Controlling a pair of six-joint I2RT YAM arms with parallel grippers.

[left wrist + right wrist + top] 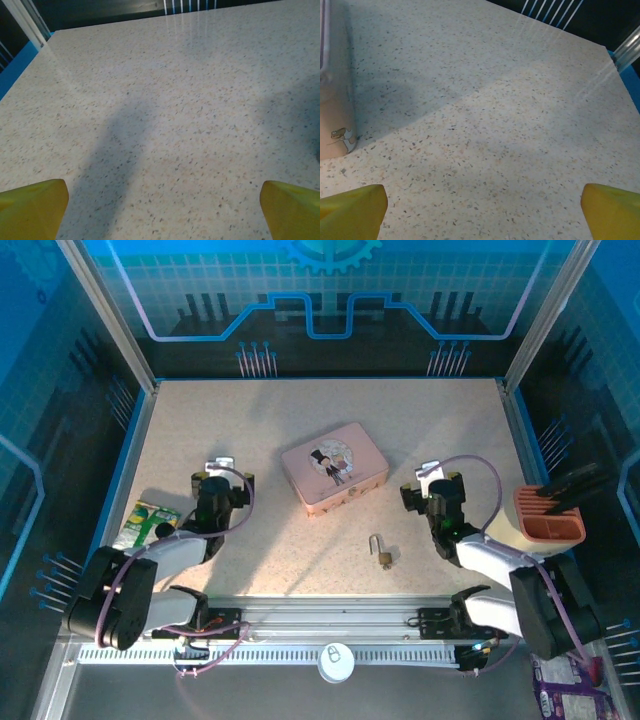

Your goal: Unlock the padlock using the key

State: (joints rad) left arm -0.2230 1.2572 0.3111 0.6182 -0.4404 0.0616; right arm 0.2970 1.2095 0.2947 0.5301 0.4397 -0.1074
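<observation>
In the top view the padlock lies on the speckled surface a little below the centre of the frame. It sits below and to the right of the pink tin, with its shackle pointing up the frame. Whether the key is at its keyhole is too small to tell. The left gripper sits left of the tin and the right gripper right of it. Both are apart from the padlock, the right one nearer.

In the left wrist view the yellow fingertips stand at the bottom corners, spread wide, with bare surface between them and nothing held.

In the right wrist view the yellow fingertips are equally far apart and empty, and the tin's corner stands at the left edge.

The padlock looks rigid, small and light, so it would probably skate or spin on the smooth surface if nudged. The flat sides of its brass body seem the best hold, since that leaves the keyhole end free. The thin shackle would likely pivot in a pinch.
</observation>
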